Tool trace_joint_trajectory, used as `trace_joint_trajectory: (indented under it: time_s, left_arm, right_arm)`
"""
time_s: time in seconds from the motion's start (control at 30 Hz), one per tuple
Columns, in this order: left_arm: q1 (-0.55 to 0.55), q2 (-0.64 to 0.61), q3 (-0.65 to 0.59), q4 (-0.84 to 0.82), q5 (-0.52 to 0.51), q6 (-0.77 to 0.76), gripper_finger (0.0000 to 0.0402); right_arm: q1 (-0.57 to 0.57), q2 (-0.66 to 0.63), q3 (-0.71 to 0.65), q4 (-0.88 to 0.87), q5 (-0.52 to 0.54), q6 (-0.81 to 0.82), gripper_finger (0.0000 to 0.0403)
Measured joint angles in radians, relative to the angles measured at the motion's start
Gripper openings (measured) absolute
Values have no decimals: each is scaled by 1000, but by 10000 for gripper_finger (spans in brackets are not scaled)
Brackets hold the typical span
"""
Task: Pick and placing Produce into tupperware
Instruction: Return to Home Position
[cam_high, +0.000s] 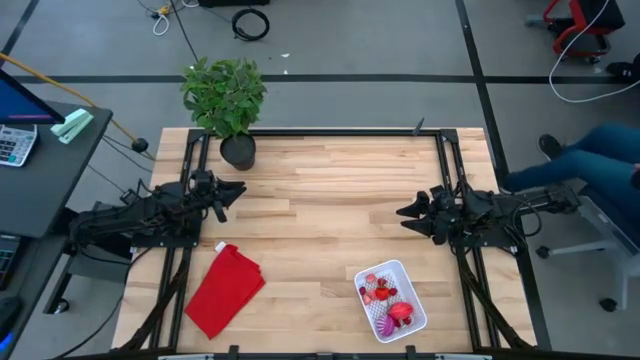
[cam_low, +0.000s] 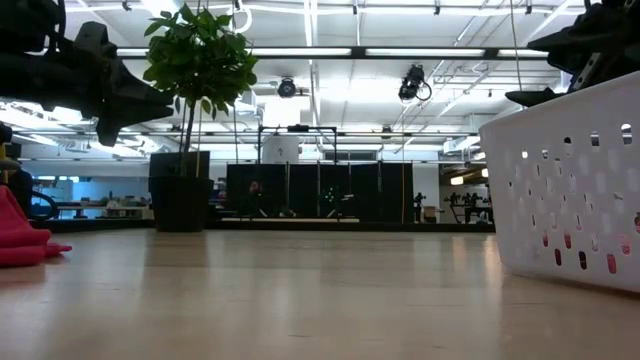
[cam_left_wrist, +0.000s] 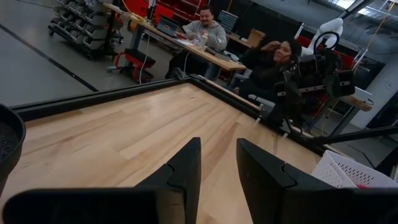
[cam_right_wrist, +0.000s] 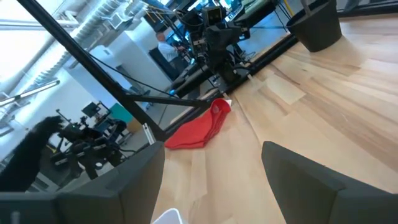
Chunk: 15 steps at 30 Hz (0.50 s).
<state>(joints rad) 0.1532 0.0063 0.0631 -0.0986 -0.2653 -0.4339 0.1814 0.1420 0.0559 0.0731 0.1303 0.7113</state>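
Note:
The white perforated tupperware (cam_high: 392, 299) sits on the table near its front right, with red and pink produce (cam_high: 388, 300) lying inside it; in the low view the tupperware (cam_low: 570, 190) fills the right side. My left gripper (cam_high: 238, 190) hovers level over the table's left edge, fingers (cam_left_wrist: 219, 168) a little apart with nothing between them. Over the right edge my right gripper (cam_high: 402, 212) is held level and open, its fingers (cam_right_wrist: 211, 180) wide apart and empty.
A folded red cloth (cam_high: 226, 288) lies at the front left. A potted plant (cam_high: 228, 100) stands at the far left corner. Black frame rails (cam_high: 330, 131) run along the table's edges. People sit beyond the table's right side (cam_left_wrist: 273, 56). Bare wood lies between the grippers.

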Motion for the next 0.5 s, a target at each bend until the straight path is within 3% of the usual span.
trace_joint_trajectory:
  time_s: [0.5]
  left_arm:
    - [0,0,0,2,0,0,107]
  right_arm:
    - [0,-48,-5,-21,0,1,279]
